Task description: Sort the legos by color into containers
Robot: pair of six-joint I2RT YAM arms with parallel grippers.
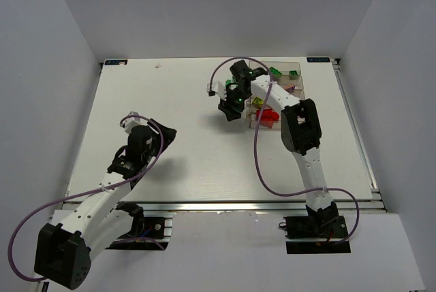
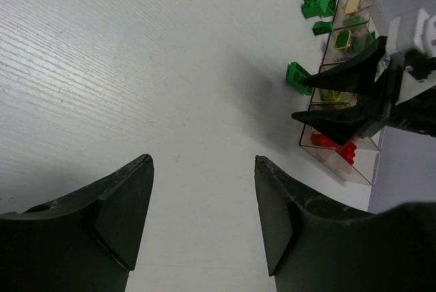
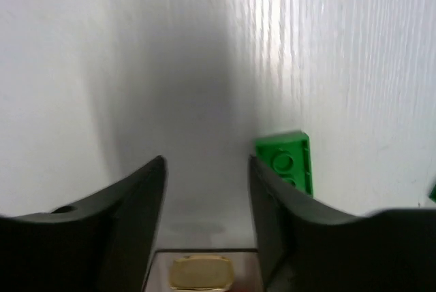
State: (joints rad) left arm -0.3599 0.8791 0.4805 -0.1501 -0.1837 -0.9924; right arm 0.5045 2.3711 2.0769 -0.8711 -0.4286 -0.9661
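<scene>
Near side first: our left gripper [image 2: 203,163] hangs over the bare white table [image 1: 191,163], in its left half and closer to the near edge than anything else. Black fingers spread, nothing between them: released. Further in and toward the right edge, the right gripper [image 3: 206,163] points down at the table, just off the side of the clear plastic four-bin container block [image 2: 364,163] that faces the table's left edge. Its fingers stand apart too and the gap is empty, so released as well. One flat bright green lego brick [image 3: 286,163], studs up, lies on the table just outside one finger of the right gripper, not between the jaws. Touching that finger or not, we cannot tell. The container block sits by the far right corner of the table. In it we see red bricks [image 2: 338,148] in the compartment closest to the near edge, a pale yellow piece [image 3: 197,271] in the compartment right under the right wrist camera, and translucent yellow-green bits [image 2: 344,39] further back. Farthest out are two more green bricks [image 2: 319,4] by the far end of the block. Inside it or beside it on the table, we cannot tell.
</scene>
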